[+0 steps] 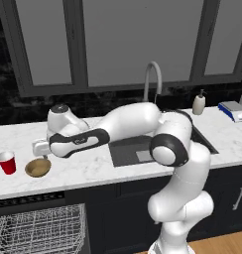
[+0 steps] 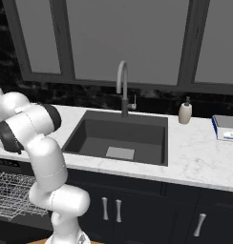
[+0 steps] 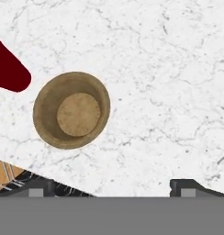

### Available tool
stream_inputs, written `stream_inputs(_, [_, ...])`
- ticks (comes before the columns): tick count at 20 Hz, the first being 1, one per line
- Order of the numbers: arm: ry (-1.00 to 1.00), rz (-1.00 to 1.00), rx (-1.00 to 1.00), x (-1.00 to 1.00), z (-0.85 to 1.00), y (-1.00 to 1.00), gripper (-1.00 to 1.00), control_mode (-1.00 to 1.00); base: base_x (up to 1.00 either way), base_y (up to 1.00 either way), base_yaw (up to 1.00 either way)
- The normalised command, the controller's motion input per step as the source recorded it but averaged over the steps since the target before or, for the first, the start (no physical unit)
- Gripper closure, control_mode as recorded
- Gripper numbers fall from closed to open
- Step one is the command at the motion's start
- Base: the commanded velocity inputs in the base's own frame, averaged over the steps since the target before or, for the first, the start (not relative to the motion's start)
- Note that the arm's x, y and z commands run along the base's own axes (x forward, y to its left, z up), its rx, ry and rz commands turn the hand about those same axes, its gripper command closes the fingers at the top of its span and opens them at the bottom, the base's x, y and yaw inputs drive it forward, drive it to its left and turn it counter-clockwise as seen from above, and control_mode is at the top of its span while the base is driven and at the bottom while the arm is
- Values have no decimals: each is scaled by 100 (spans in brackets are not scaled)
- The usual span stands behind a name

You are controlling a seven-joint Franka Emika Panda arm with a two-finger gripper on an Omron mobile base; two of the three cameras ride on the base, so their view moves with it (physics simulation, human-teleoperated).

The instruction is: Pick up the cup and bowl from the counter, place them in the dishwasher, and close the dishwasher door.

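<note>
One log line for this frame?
hand: open, over counter near bowl | cup, bowl on counter | dishwasher open

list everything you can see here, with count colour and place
cup: 1, red, white rim, counter's left end
bowl: 1, tan-brown, beside the cup
counter: 1, white marble, grey veins
sink: 1, dark, set in counter
faucet: 1, grey, behind sink
soap dispenser: 1, white, right of faucet
blue and white item: 1, counter's far right
dishwasher rack: 1, white wire, below the cup and bowl
cabinets: dark, under counter
arm: 1, white, dark joints
claw: 1, dark tips, open, above counter near bowl
</note>
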Motion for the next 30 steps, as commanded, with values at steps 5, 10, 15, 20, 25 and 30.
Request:
stream_inputs(5, [0,-2,0,1,-25,31,-100,-100,0,0,0])
stream_inputs(10, [3,0,0,6,-17,1,-100,-100,0,0,0])
stream_inputs(15, [13,0,0,37,-11,-1,-100,-100,0,0,0])
stream_inputs(20, [19,-1,0,47,0,0,-100,-100,0,0,0])
stream_inputs(25, [16,0,0,14,-10,0,-100,-100,0,0,0])
stream_inputs(30, [9,0,0,1,-40,0,-100,-100,0,0,0])
